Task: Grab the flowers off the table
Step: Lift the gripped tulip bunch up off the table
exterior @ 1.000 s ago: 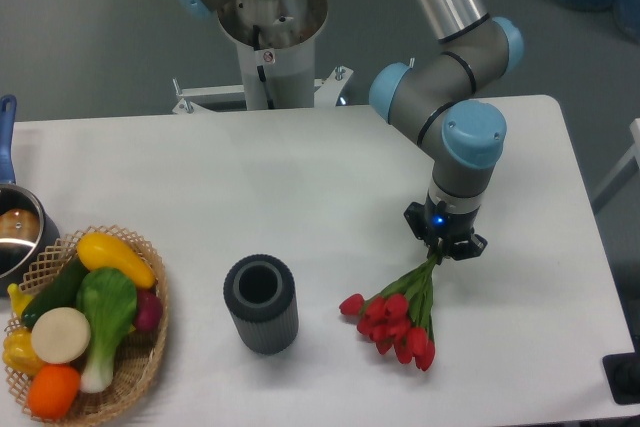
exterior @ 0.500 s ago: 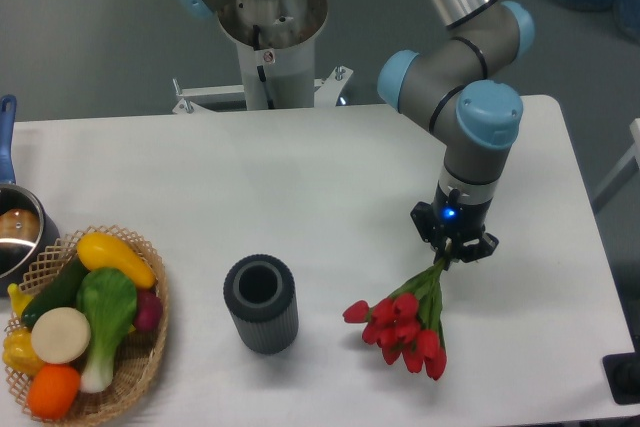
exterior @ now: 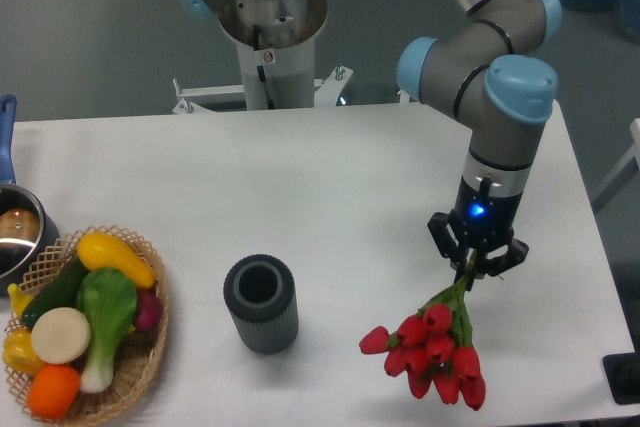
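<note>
Gripper: I saw the gripper [exterior: 477, 263] clamped on the green stems, pointing down over the table's right side.
Flowers: the flowers [exterior: 432, 349] hung from it, red buds lowest, near the front edge; I couldn't tell if they touched the table [exterior: 330, 197].
Cylinder: a dark grey cylinder [exterior: 261, 303] stood upright, left of the bouquet.
Basket: a wicker basket [exterior: 140, 367] of produce sat at front left.
</note>
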